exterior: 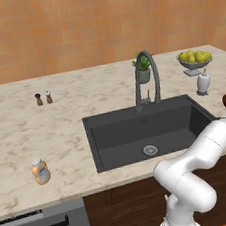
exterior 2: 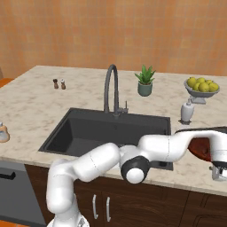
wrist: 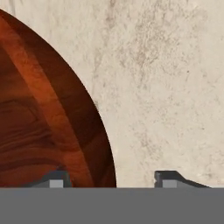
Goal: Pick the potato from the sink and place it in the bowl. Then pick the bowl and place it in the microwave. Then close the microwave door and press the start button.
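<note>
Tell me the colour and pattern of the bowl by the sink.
Reddish-brown with darker wood-grain bands; the bowl shows best in the hand view.

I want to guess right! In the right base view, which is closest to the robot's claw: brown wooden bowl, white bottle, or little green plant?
1. Reddish-brown wooden bowl, right beside the gripper.
2. White bottle, behind the bowl.
3. Green potted plant, far back by the wall.
</note>
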